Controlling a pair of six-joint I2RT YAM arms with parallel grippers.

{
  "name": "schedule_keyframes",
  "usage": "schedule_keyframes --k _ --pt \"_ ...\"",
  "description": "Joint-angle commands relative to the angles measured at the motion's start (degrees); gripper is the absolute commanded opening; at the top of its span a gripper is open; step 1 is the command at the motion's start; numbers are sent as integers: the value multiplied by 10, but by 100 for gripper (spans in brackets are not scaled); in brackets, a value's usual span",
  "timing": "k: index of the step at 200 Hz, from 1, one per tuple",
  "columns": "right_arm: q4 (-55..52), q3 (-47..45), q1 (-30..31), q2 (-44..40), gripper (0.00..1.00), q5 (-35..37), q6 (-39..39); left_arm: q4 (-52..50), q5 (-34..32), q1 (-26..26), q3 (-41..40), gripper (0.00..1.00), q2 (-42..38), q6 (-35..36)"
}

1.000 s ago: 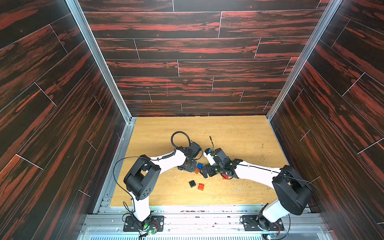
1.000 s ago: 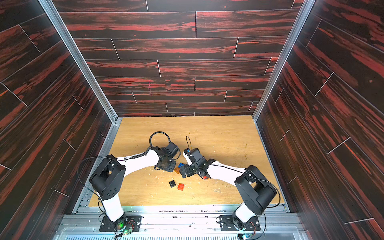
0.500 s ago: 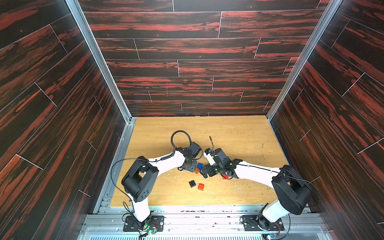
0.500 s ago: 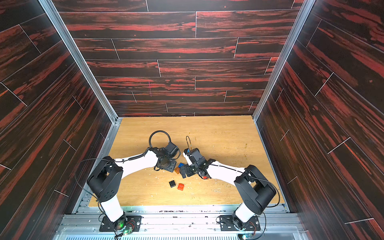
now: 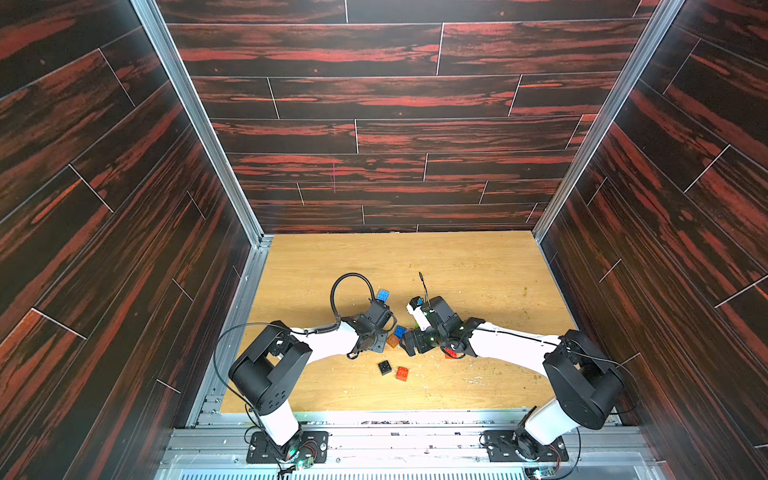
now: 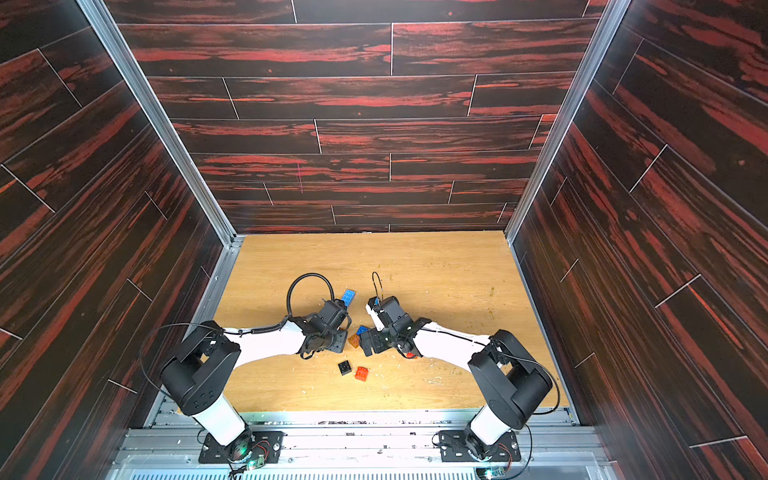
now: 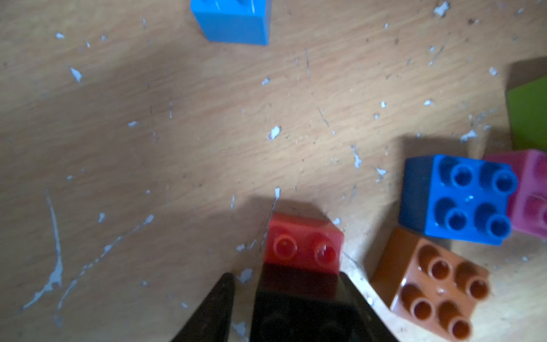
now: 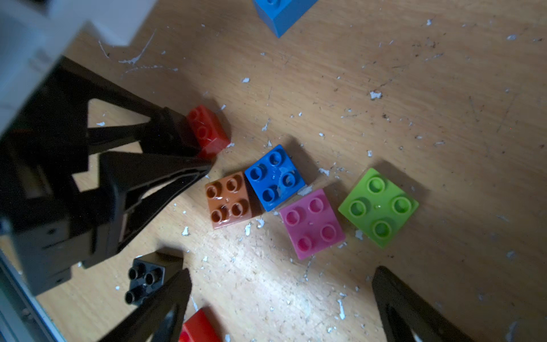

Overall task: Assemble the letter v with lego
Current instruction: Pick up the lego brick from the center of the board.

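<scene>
Left gripper [image 7: 284,277]: jaws part-spread around the small red brick. One finger [image 7: 213,311] stands clear of it with bare table between, so nothing is pinched.
Small red brick [image 7: 303,244]: studs up on the table [image 5: 478,270], just beside the orange brick but apart from it.
Spares: light-blue brick [image 5: 382,295] lies farther out; black brick [image 8: 145,277] and second red brick [image 5: 401,373] lie nearer the robot.
Row: orange brick [image 8: 228,200], blue brick [image 8: 275,177] and pink brick [image 8: 310,223] sit close-packed, studs up. Green brick [image 8: 379,205] sits slightly apart.
Right gripper [image 8: 281,271]: jaws spread wide and empty, low over the row.
Step in hand (judged): releasing the small red brick as one piece of the V.
Doing it well: open further before retreating. Rise straight up so that neither finger drags the small red brick or nudges the orange one.
</scene>
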Motion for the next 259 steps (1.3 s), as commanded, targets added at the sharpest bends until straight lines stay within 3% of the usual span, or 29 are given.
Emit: schedule_keyframes --k 1,137,204,259 --pt "0 -6 -3 9 98 1 3 44 -2 -2 -16 57 6 10" --pt "2 -4 -3 15 98 1 6 40 -7 -2 -67 48 -22 21" --pt "0 -5 -3 17 99 1 6 30 11 -2 -41 47 21 40" --pt "1 -4 -3 20 98 2 6 22 21 -2 -46 39 21 40"
